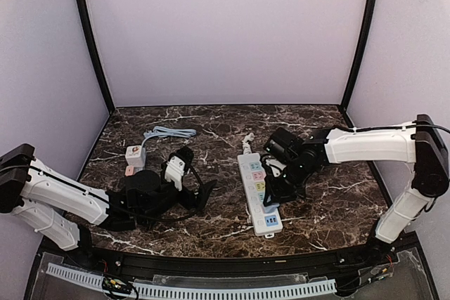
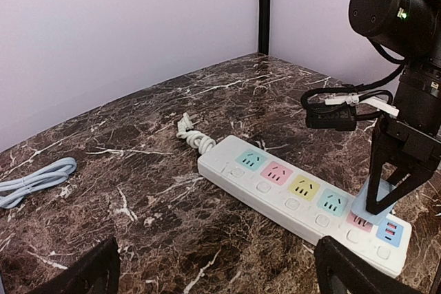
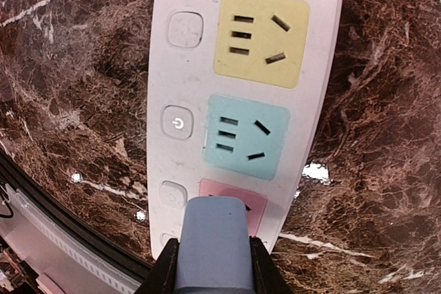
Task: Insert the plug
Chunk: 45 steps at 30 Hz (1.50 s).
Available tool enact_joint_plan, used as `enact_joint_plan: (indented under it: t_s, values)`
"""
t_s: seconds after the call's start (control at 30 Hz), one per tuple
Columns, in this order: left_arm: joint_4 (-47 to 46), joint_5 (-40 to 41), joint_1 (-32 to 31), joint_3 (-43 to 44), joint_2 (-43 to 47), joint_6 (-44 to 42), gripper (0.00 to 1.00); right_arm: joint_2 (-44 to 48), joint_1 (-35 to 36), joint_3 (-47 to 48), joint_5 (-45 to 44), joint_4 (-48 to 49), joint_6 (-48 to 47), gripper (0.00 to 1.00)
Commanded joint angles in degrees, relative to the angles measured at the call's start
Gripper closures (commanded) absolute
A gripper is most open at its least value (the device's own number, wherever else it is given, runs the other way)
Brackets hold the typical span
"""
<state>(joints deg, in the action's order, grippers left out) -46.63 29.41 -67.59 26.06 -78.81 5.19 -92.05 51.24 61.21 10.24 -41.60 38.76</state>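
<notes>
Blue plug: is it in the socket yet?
Cannot tell. The right gripper holds the blue plug over a pink socket on the white power strip, prongs hidden.

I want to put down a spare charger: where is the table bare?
The table is bare along the back wall, behind the cable and power strip, and at its right front corner. It is crowded around the power strip, where the right gripper holds the plug, and around the left gripper.

Prongs: hidden beneath the plug [image 3: 210, 242] and its blue body
Socket: pink socket [image 3: 258, 204] on the power strip [image 3: 180, 80], partly under the plug
Far end: cut off at frame top
</notes>
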Motion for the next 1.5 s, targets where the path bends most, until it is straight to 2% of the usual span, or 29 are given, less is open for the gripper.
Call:
enact_joint_plan:
  t_s: [0.0, 0.57, 1.47]
  values:
    - [-0.61, -0.13, 0.45, -0.96, 1.36, 0.67, 0.01, -3.40, 0.50, 1.93, -6.83, -3.34, 1.17, 1.00]
    - [-0.21, 0.17, 0.44, -1.29, 2.08, 0.89, 0.01, -12.44, 4.74, 12.43, -12.79, -10.88, 2.74, 1.00]
    - [0.05, 0.26, 0.44, -1.66, 2.71, 1.05, 0.01, -18.00, 6.93, 15.00, -14.04, -11.18, 4.98, 1.00]
